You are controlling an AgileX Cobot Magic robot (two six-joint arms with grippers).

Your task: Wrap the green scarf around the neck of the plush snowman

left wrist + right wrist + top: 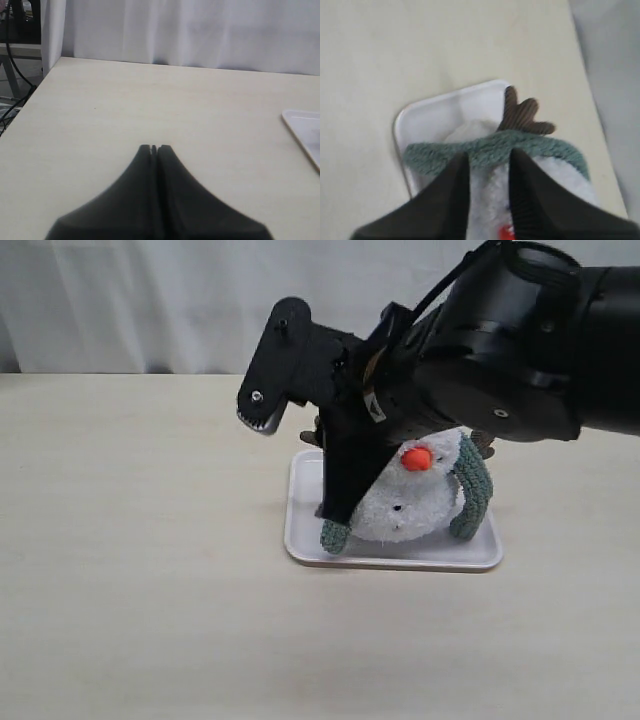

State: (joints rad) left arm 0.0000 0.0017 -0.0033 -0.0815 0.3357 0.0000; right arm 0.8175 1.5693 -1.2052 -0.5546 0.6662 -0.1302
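Note:
The plush snowman (410, 502) leans in a white tray (300, 512), its orange nose (416, 458) facing the camera. The green scarf (472, 490) drapes over it, one end hanging at each side, the other end (335, 535) resting on the tray. My right arm (480, 350) reaches over the toy and hides the neck. In the right wrist view my right gripper (487, 155) is open, its fingers straddling the white fur (492, 200), tips at the scarf (495, 146). My left gripper (154, 148) is shut and empty above bare table, far from the tray (305, 131).
A brown twig arm (520, 115) sticks out beyond the scarf. The tray (430, 112) sits mid-table on a pale wooden tabletop (130, 570). A white curtain (150, 300) hangs behind the table's back edge. The table's left edge (30, 100) shows in the left wrist view.

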